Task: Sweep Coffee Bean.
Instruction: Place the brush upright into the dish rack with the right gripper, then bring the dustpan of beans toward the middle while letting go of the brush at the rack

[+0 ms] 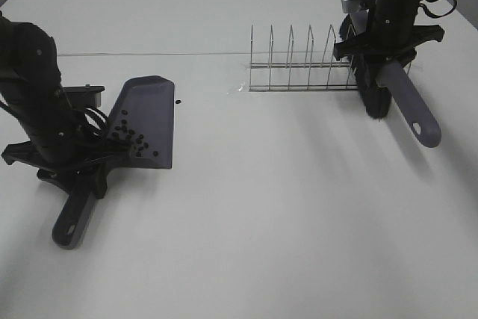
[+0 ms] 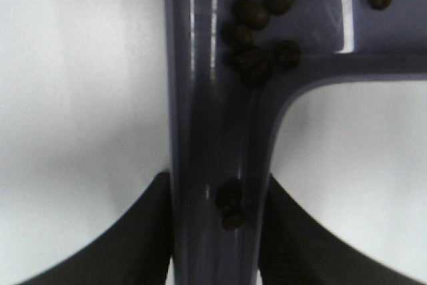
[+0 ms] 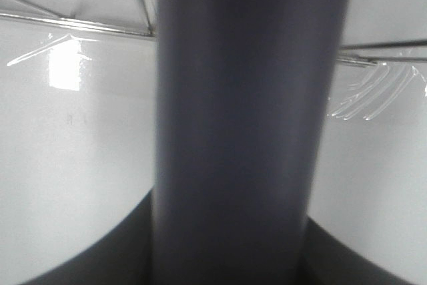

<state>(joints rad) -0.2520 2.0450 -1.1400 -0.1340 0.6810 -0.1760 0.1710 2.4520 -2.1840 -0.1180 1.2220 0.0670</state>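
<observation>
On the white table point(image 1: 246, 222) the left gripper point(image 1: 75, 156) is clenched on the handle of the grey dustpan point(image 1: 149, 117), which lies flat with its pan pointing away from the arm and its handle end sticking out toward the near edge of the table. The left wrist view shows the two dark jaws pressed against both sides of the handle point(image 2: 213, 185). Most of the coffee beans point(image 1: 131, 138) lie inside the dustpan, gathered near the back of the pan where it joins the handle; two beans point(image 2: 231, 205) sit further down in the groove of the handle, between the jaws. One single bean point(image 1: 178, 101) rests on the table just beside the far side edge of the pan, not touching it. On the right side, the right gripper point(image 1: 385, 54) is clenched around the grey handle of the brush point(image 1: 407, 106); the black bristles point(image 1: 373, 95) point down and touch the table near the end of a wire rack point(image 1: 299, 65). In the right wrist view the brush handle point(image 3: 233, 125) fills the middle, with the dark jaws tight at both sides, and thin wires of the rack cross behind it.
</observation>
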